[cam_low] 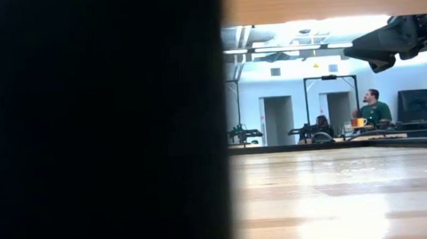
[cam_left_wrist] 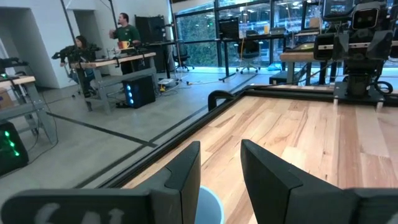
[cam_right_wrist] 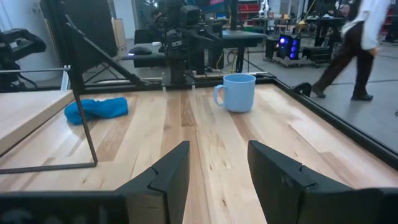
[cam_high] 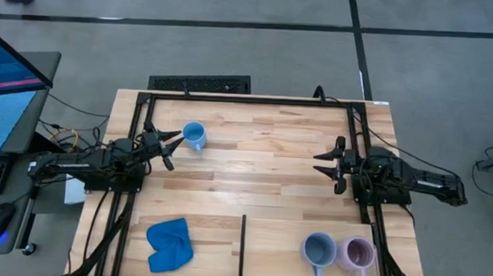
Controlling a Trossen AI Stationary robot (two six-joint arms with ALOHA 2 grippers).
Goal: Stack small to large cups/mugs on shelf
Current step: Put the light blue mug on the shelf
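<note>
The sky-blue mug (cam_high: 194, 136) stands upright on the main tabletop at the far left, its handle (cam_right_wrist: 217, 93) toward the near edge. My left gripper (cam_high: 175, 149) is open just to the left of it. The mug's rim (cam_left_wrist: 210, 204) shows low between the fingers, and I see no touch. My right gripper (cam_high: 323, 164) is open and empty at the table's right, pointing left. The grey-blue mug (cam_high: 317, 250) and the lilac mug (cam_high: 359, 254) stand side by side on the shelf (cam_high: 283, 241) at the near right.
A bright blue cloth (cam_high: 169, 242) lies crumpled near the front left. The shelf's thin black rail (cam_high: 241, 248) stands between the cloth and the two mugs. In the low view a dark shape fills the left half. People are in the room beyond.
</note>
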